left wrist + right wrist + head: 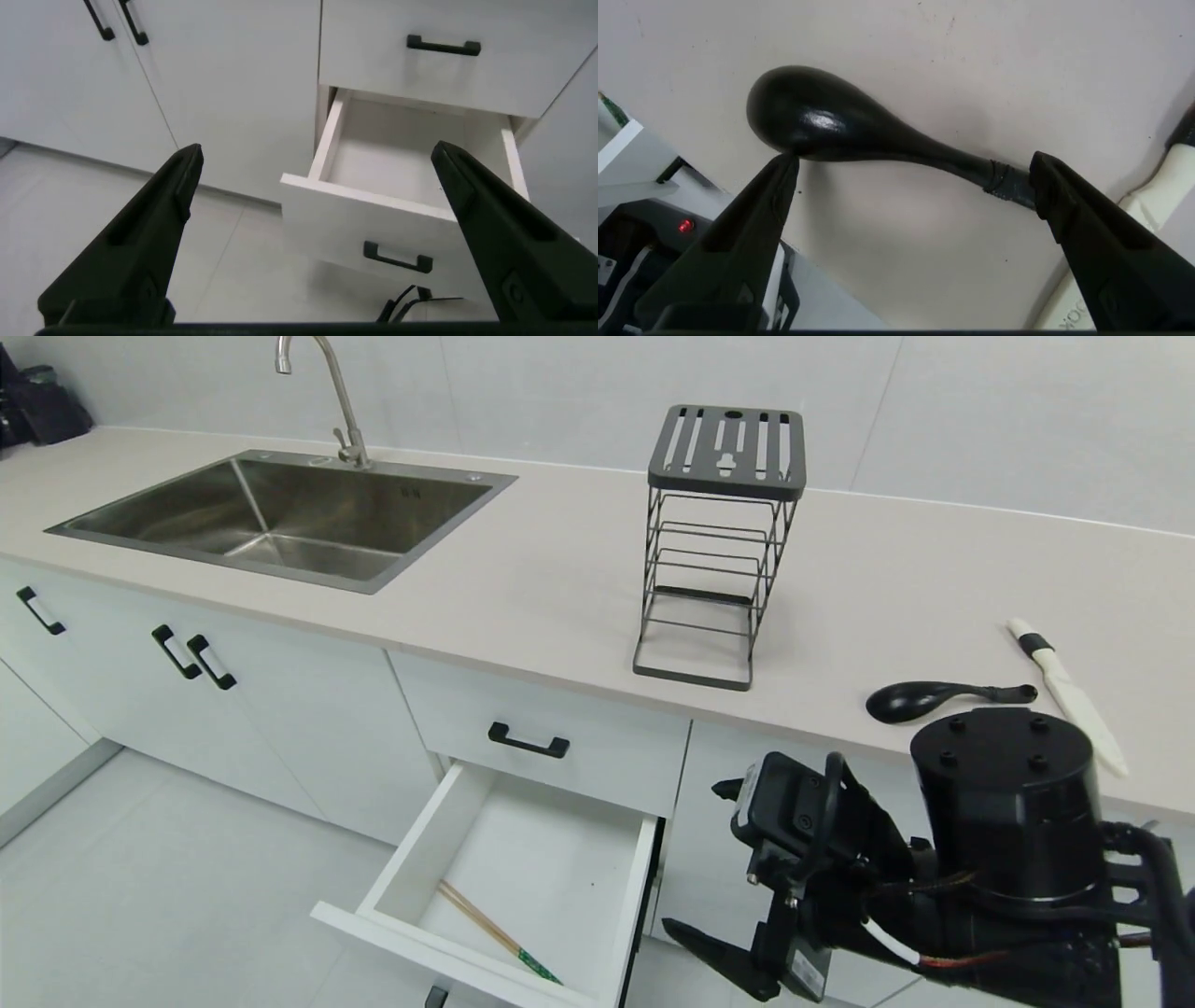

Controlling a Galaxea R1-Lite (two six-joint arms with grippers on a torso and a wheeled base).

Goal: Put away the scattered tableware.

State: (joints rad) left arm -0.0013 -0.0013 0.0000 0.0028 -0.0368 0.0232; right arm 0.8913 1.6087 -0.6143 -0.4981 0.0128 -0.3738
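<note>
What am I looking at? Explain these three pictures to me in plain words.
This is a two-armed robot at a kitchen counter. The wide picture comes from a camera on its head. The other two come from cameras on its wrists, each looking out between that gripper's two fingers. On the counter lie a black spoon and a white knife, with a wire rack and a sink farther along. Below, an open drawer holds chopsticks. The left gripper is open and faces the drawer. The right gripper hangs open over the spoon. Nothing is held.
</note>
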